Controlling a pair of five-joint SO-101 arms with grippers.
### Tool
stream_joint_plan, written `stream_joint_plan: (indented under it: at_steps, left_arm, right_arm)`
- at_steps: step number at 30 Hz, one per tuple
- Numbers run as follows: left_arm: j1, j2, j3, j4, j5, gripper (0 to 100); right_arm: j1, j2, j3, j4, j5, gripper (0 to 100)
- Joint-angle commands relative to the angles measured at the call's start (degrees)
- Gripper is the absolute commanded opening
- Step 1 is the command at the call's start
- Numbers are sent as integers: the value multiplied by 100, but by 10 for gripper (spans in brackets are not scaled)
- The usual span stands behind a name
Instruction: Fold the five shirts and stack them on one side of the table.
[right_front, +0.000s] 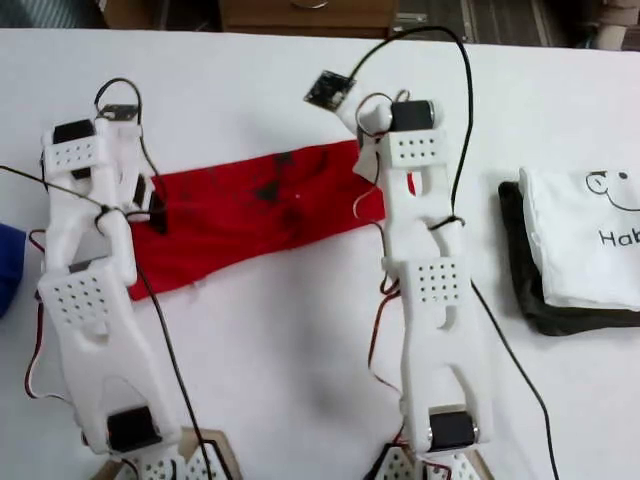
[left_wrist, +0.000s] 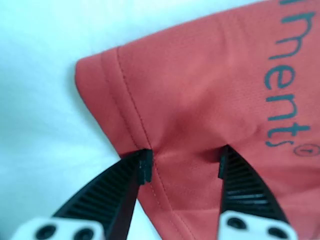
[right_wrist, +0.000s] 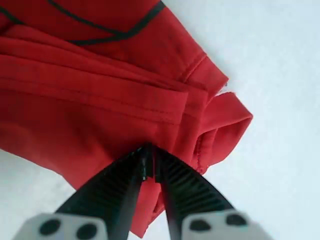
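Nearest the lenses are the two hands themselves. The left hand (left_wrist: 186, 167) is parted to a middling width, its ribbed black fingers (left_wrist: 120, 190) set down on either side of a small ridge of cloth. This lies just inside a stitched hem corner of the red shirt (left_wrist: 210, 100), a fine-knit jersey with dark lettering, and nothing is clamped there yet. The right hand (right_wrist: 150, 162) is pinched closed on the layered edge of the same garment, beside a bunched sleeve end or cuff. From above, the red shirt is found folded into a long band lying slantwise on the white desk (right_front: 290, 370) between the two white arms, with one end at each hand. Farther off, on the right arm's side, a folded white shirt with dark print (right_front: 585, 235) rests on a folded black garment (right_front: 525, 295). A scrap of blue cloth (right_front: 8, 265) shows at the opposite edge. The step in hand is judged to be the crosswise fold of the band. It would be done well if the left hand were shut fully on the hem, every layer caught, before any lift is made. The two ends should then be raised together and kept lightly taut, so that the band is neither dragged askew nor allowed to open. One end is best laid squarely over the other, edges matched, and released only once flat.
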Motion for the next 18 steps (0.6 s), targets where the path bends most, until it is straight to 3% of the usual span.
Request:
stream_joint_plan:
  at_steps: [1,9,18]
  left_arm:
    - [114,53,-84,-158,-53,243]
    - [114,53,-84,-158,-53,243]
    - [114,-26,-154,18,-26,243]
  right_arm:
    - [180,66,-44,31,-18,21]
    - [514,242,-70,31,-9,21]
    - [-84,-505,-993,40,-53,21]
